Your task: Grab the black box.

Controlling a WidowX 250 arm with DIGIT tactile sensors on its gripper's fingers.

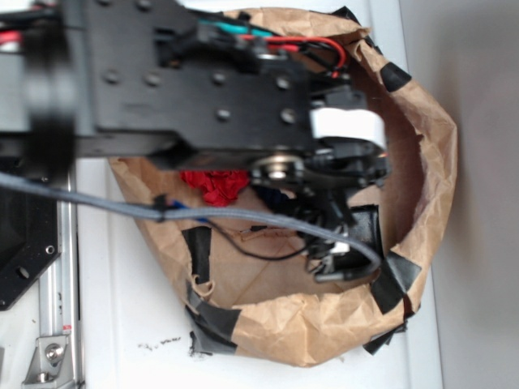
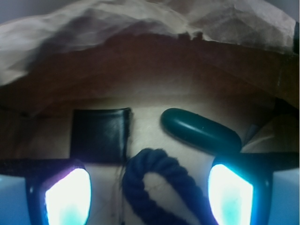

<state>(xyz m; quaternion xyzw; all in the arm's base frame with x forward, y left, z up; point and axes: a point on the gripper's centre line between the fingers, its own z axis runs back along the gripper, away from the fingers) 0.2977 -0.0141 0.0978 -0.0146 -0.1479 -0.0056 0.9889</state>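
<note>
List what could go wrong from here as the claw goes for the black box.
1. The claw is open but centred on the dark blue rope loop, not the black box, which sits up and to the left; closing now would likely catch rope.
2. The dark green oval case lies close beside the box and could be nudged.
3. The crumpled paper wall crowds the approach.

Brown paper bag (image 1: 422, 154) lies open on the white bench (image 1: 122, 324), its crumpled rim ringing the hand and patched with black tape (image 1: 396, 279) at several spots. Inside, something red (image 1: 215, 185) sits back behind the hand, mostly hidden. From the wrist view, a dark green oval case (image 2: 200, 131) lies ahead and to the right of the hand, tilted. A dark blue rope (image 2: 152, 180) loops right below, between the fingers, close to the case.
</note>
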